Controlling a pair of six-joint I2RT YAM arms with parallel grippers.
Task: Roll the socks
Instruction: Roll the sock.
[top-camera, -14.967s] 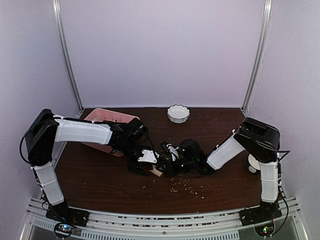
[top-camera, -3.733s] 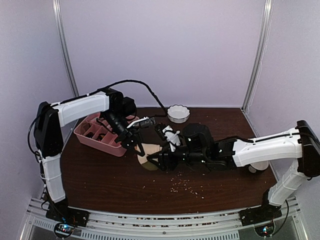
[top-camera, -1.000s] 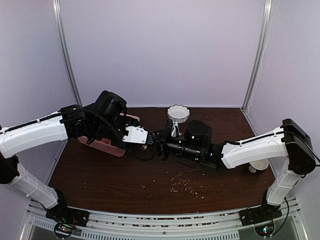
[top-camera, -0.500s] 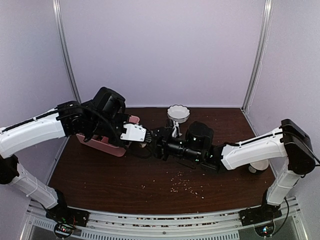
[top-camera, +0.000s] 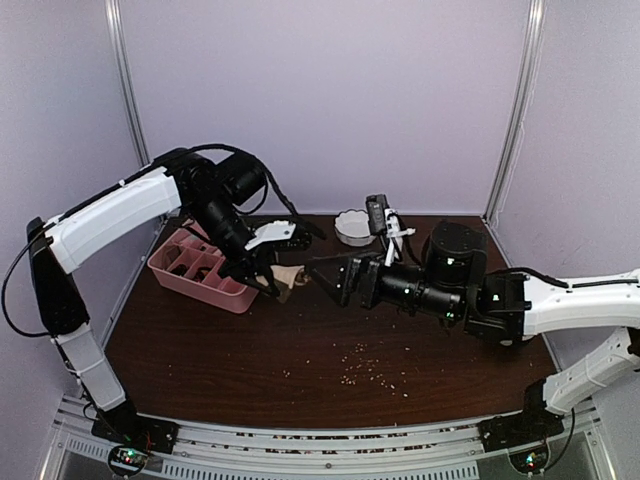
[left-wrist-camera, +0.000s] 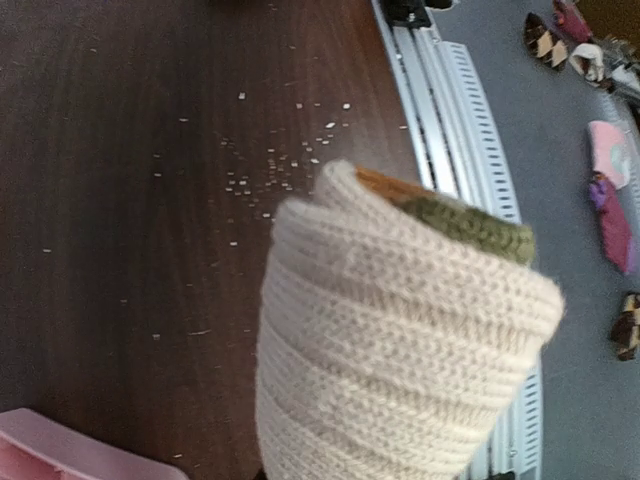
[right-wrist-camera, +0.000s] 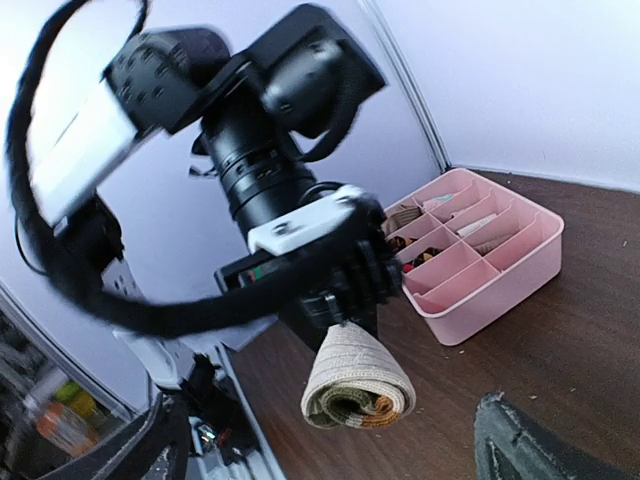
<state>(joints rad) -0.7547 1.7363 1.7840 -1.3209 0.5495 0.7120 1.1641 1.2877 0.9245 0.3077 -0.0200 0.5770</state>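
The socks (top-camera: 289, 277) are one rolled bundle, beige ribbed knit outside with green and orange cuff bands showing at the open end. The bundle hangs above the table beside the pink tray, and my left gripper (top-camera: 270, 281) is shut on its narrow end. In the left wrist view the socks (left-wrist-camera: 400, 340) fill the lower middle of the frame and hide the fingers. In the right wrist view the socks (right-wrist-camera: 358, 380) dangle from the left gripper (right-wrist-camera: 352, 300). My right gripper (top-camera: 335, 275) stands open just right of the bundle, apart from it, its fingers (right-wrist-camera: 520, 445) wide and holding nothing.
A pink compartment tray (top-camera: 195, 272) holding small items sits at the left of the dark wooden table; its wall (right-wrist-camera: 500, 290) shows behind the bundle. A white scalloped bowl (top-camera: 356, 228) stands at the back. Crumbs (top-camera: 370, 370) lie scattered near the front.
My right gripper has opened, let go of the bundle and drawn back to the right. The left gripper has shut on the rolled socks, and its arm now reaches down to them from above.
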